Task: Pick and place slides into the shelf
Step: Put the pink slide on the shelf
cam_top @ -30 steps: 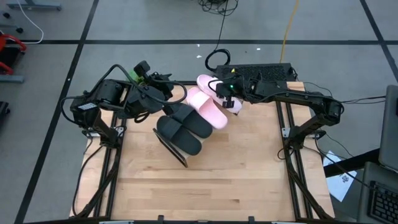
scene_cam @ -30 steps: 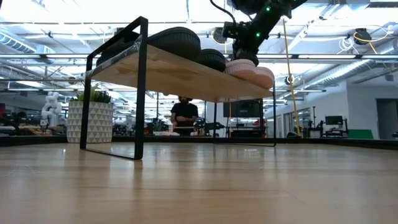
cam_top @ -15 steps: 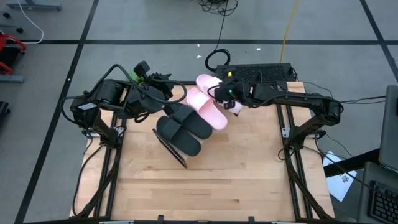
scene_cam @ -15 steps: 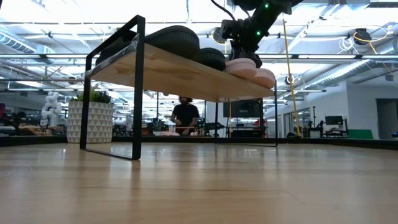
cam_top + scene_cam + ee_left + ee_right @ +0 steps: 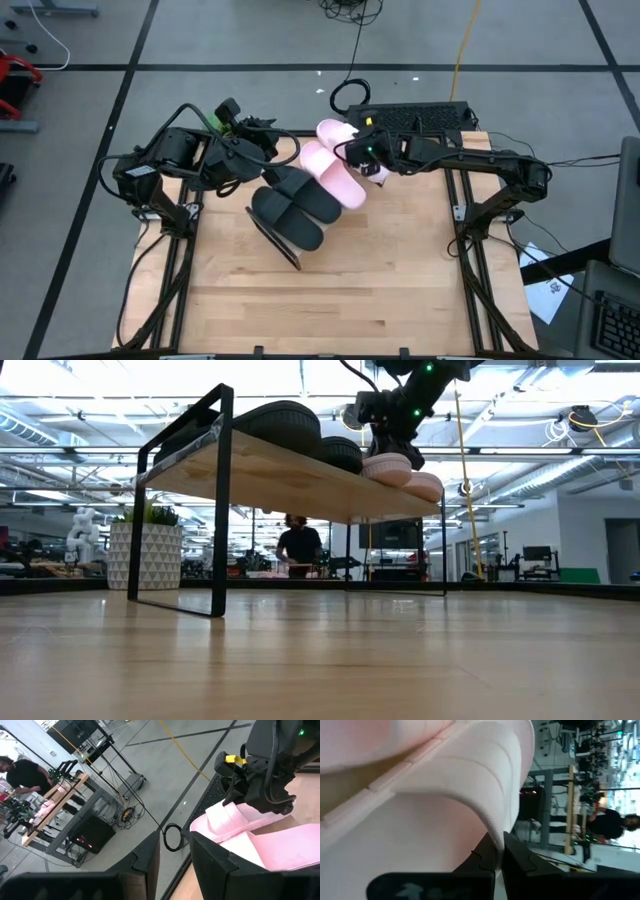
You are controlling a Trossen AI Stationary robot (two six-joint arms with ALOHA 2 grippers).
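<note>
Writing: none legible on any sandal, the shelf or either arm.
Shelf [image 5: 290, 245]: light board on dark end frames, standing slantwise near the far edge of the counter [image 5: 330, 290]; the high view shows only a sliver of board past the sandals, the low view its whole underside and black legs.
Black slides [image 5: 295, 205]: pair side by side at the shelf's near end (domed tops only, seen from the low view).
Pink slides [image 5: 335, 170]: pair at the shelf's far end, beside the black pair; one sandal's outer part is covered by the right arm.
Right tool [image 5: 358, 150]: at the far pink sandal, fingers clenched thin on its strap edge (right wrist view only, filled by ribbed pink foam).
Left tool [image 5: 272, 150]: near the counter's far-left corner, beside the pink pair, fingers parted, holding nothing.
Hidden: sandal soles.
Background: person at a bench, low view and both wrist views.
</note>
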